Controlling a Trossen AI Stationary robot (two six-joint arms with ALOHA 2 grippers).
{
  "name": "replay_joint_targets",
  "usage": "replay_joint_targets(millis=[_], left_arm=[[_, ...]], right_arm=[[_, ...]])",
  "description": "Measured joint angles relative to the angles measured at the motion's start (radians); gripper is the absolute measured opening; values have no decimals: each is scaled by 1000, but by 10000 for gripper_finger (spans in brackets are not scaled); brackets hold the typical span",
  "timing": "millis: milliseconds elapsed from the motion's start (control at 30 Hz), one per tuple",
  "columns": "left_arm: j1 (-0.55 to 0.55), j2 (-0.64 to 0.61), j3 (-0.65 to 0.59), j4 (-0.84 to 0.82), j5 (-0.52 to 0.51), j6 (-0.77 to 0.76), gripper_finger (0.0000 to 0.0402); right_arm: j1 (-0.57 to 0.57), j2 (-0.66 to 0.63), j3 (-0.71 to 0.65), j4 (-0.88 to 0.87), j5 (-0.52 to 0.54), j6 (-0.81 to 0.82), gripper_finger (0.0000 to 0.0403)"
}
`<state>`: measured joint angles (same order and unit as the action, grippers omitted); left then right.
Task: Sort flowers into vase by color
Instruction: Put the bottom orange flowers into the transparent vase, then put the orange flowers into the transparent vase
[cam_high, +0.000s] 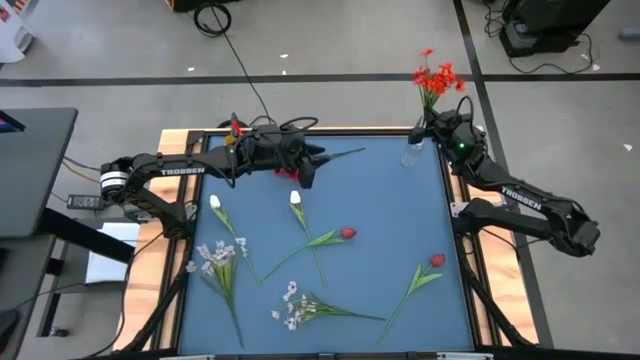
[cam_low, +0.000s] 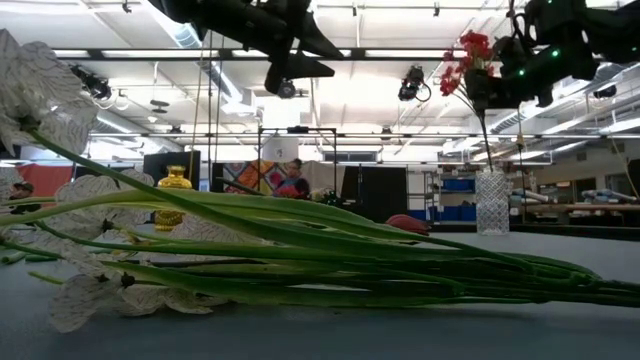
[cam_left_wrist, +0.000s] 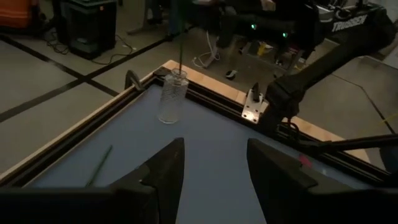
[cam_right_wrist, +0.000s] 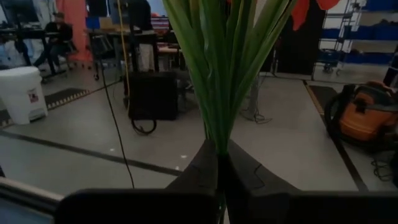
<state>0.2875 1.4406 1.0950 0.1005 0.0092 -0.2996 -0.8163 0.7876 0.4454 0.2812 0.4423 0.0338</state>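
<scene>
The right end effector (cam_high: 437, 118), clenched on the red-blossomed green-stalked flower cluster (cam_high: 434, 78), must lower it into the clear glass vase (cam_high: 414, 152) at the worktop's far right corner.

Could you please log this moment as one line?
right gripper: shut on red blossom cluster, above clear glass vase | left gripper: open, empty

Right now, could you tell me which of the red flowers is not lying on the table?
The red blossom cluster, held upright over the glass vase by the right gripper; the three single red buds lie flat on the mat.

Blue table (cam_high: 380, 215): scattered flowers (cam_high: 318, 238), vase (cam_high: 413, 152).
</scene>
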Motion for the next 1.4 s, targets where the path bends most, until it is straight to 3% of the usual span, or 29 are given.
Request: replay_joint_targets(millis=[167, 400, 567, 867, 967, 1067, 1233, 1400], left_arm=[[0, 0, 0, -1, -82, -13, 180], [-4, 0, 0, -2, -148, -47, 180], [-4, 0, 0, -29, -148, -51, 180], [1, 0, 0, -256, -148, -221, 180], [-7, 0, 0, -368, -141, -293, 180], [-12, 0, 0, -499, -54, -394, 180], [-41, -16, 0, -738, 43, -539, 180], [-88, -28, 0, -871, -4, -565, 180]], right_arm=[[0, 5, -6, -42, -1, 41, 37], [-1, -11, 1, -197, -66, 140, 113], [-2, -11, 91, -447, -54, 179, 147], [-5, 54, 403, -1079, -115, 366, 148], [-14, 86, 495, -1254, -179, 420, 148], [-14, 110, 549, -1361, -313, 448, 148], [9, 106, 558, -1378, -569, 509, 148], [83, 103, 535, -1373, -623, 569, 148]])
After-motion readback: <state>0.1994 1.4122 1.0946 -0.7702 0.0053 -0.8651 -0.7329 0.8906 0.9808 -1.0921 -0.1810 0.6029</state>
